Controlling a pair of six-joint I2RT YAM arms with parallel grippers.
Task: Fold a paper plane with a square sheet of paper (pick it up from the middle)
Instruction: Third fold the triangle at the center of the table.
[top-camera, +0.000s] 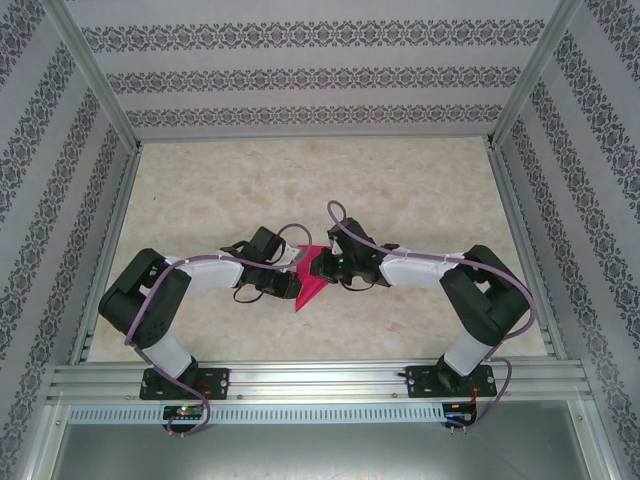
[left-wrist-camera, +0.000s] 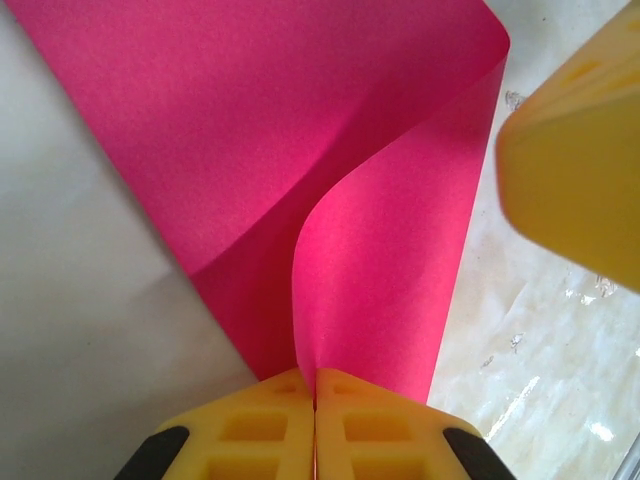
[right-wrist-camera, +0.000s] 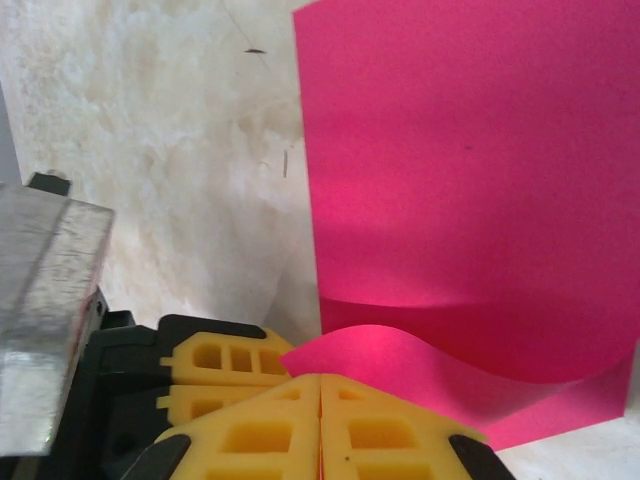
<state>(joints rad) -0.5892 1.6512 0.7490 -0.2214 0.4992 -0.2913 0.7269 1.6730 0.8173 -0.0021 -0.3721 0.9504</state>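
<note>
Magenta square sheet of paper (top-camera: 309, 290) sits mid-table (top-camera: 420, 190), bowed upward. Left gripper (left-wrist-camera: 315, 388) is clamped on the paper, right gripper (right-wrist-camera: 320, 390) close beside it. Advice: align edges evenly before pressing the crease.

Your left gripper (left-wrist-camera: 315, 385) and right gripper (right-wrist-camera: 320, 385) sit almost tip to tip, each with jaws pressed together on the pink paper (top-camera: 310, 292); both forearms reach inward, elbows bent out wide.
</note>
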